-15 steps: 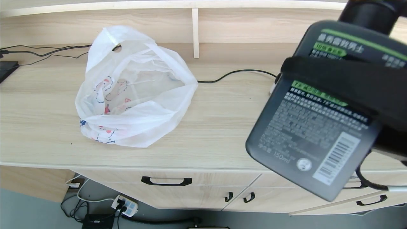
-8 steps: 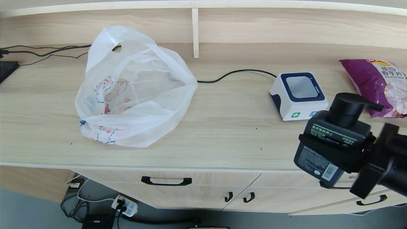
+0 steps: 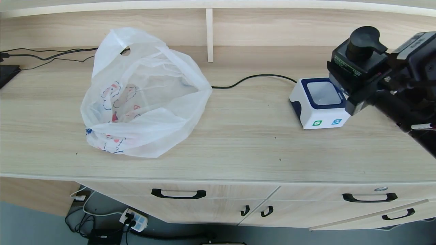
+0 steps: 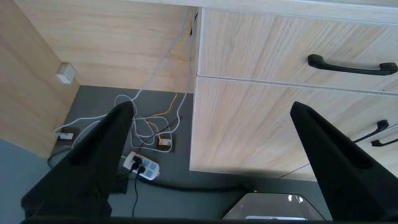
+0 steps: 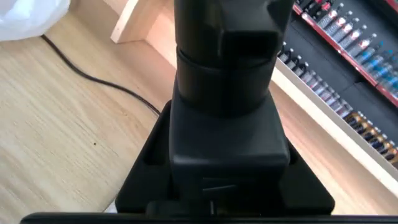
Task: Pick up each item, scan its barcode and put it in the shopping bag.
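Observation:
My right gripper (image 3: 361, 83) is shut on a black pump bottle (image 3: 357, 63), held upright in the air just right of and above the barcode scanner (image 3: 318, 102), a white box with a navy-framed window. The right wrist view looks down the bottle (image 5: 224, 124) at its pump head, with the counter below. The white plastic shopping bag (image 3: 143, 95) stands open on the left half of the wooden counter (image 3: 238, 146). My left gripper (image 4: 211, 168) hangs open below counter height, in front of the cabinet drawers, with nothing between its fingers (image 4: 93, 162).
A black cable (image 3: 252, 79) runs from the scanner toward the bag. A thin upright divider (image 3: 209, 34) stands at the back wall. More cables (image 3: 51, 54) lie at the back left. Drawer handles (image 3: 178, 194) sit below the front edge.
The right arm carried the bottle from close before the head camera down to the counter's front right, then further down and back to beside the scanner. The bag and scanner stayed put.

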